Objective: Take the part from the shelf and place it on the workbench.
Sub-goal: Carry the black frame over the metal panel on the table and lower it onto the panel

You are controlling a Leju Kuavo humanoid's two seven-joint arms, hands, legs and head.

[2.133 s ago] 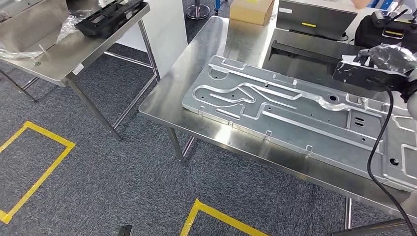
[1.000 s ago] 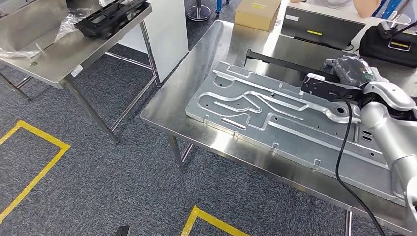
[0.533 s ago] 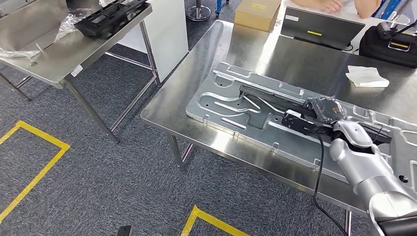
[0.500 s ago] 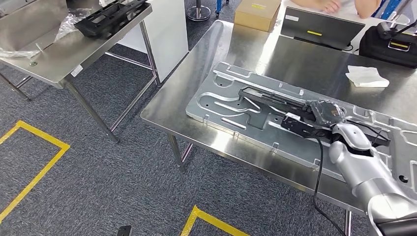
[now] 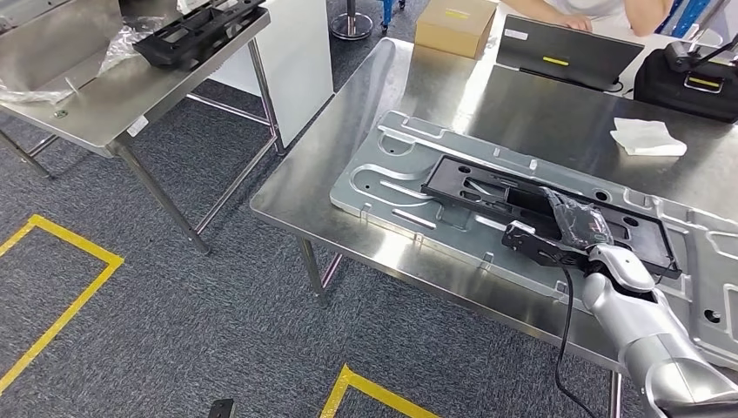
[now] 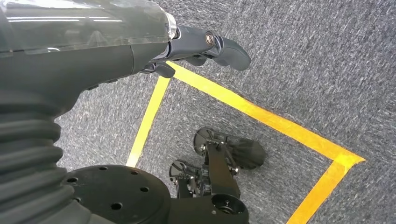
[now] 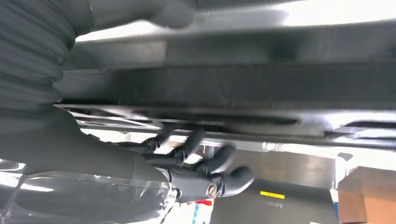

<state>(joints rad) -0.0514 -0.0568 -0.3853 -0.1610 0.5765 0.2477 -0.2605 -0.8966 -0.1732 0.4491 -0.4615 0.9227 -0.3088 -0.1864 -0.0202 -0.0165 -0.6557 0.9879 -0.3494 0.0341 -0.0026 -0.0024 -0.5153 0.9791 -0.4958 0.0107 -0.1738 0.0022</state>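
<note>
The part is a long black plastic frame (image 5: 540, 196). It lies flat on the silver stamped plate (image 5: 383, 178) that covers the steel workbench (image 5: 296, 187). My right hand (image 5: 579, 222), in a clear plastic cover, is letting go of the frame's near edge toward its right end. In the right wrist view the dark fingers (image 7: 196, 163) straighten away from the frame's rail (image 7: 233, 84), with the thumb on the other side. My left hand (image 6: 201, 44) hangs beside my body over the carpet and holds nothing, its fingers loosely apart.
At the bench's far side are a cardboard box (image 5: 456, 22), a dark laptop (image 5: 566, 48), a black bag (image 5: 687, 74) and a white tissue (image 5: 644, 137); a person's arms (image 5: 609, 10) are behind them. A second steel table (image 5: 87, 96) at left carries another black frame (image 5: 196, 30). Yellow tape (image 5: 52, 235) marks the floor.
My right arm has come down with the black frame. The frame has gone from hanging above the bench to lying flat on the plate.
</note>
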